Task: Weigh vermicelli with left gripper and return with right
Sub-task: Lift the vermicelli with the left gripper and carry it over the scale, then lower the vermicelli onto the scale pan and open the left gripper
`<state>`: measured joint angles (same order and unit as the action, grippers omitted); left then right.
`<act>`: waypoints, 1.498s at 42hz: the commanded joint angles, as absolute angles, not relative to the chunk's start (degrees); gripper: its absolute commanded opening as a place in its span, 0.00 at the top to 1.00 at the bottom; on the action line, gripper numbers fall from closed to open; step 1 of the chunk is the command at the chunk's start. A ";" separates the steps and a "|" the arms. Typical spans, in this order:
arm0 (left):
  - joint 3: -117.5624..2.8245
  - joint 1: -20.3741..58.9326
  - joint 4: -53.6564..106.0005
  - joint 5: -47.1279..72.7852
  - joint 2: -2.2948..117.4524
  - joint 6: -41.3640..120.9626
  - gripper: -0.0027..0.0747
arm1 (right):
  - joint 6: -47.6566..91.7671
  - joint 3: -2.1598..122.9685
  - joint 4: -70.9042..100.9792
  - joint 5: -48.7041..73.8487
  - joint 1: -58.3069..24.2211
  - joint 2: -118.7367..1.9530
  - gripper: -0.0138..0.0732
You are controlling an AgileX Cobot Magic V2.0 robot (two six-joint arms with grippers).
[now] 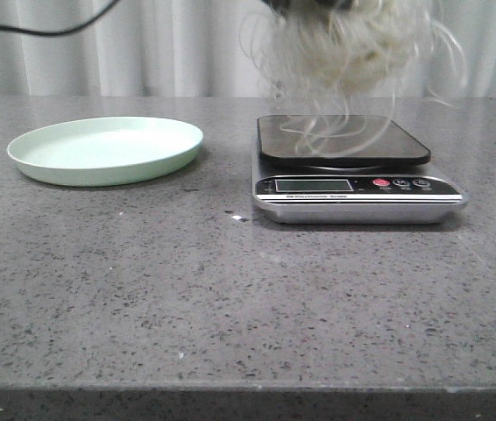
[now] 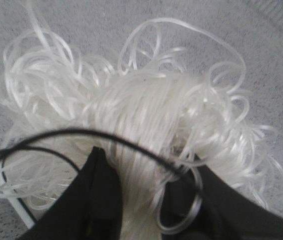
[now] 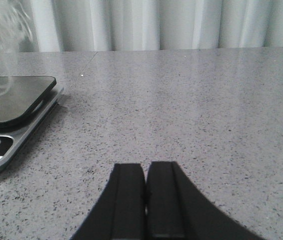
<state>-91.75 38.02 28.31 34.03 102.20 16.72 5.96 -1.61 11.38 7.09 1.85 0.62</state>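
The left tool point(image 2: 141, 200) grips the vermicelli point(image 1: 353, 44), which hangs in the air directly above the scale point(image 1: 353, 171), loose strands trailing to the dark platform. The pale green plate point(image 1: 106, 151) lies at nine o'clock from the scale. The right tool point(image 3: 145, 200) hovers over bare table point(image 3: 206, 110), fingers pressed together.

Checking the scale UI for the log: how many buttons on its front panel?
3 visible: a red one just right of the display, then two dark ones further right, on the scale. None looks hidden.
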 commanded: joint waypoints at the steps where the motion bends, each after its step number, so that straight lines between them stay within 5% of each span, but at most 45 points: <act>1: -93.91 38.78 29.54 28.66 100.67 16.80 0.78 | 5.92 -1.15 11.65 2.76 2.14 1.52 0.67; 20: -93.91 38.86 27.56 30.58 104.09 16.80 0.75 | 5.92 -1.15 11.65 2.76 2.14 1.52 0.67; 42: -96.27 38.75 27.56 36.86 103.46 16.80 0.35 | 5.92 -1.15 11.65 2.76 2.14 1.52 0.67; 63: -98.80 38.55 23.46 46.41 96.71 16.43 0.34 | 5.92 -1.15 11.65 2.76 2.14 1.52 0.67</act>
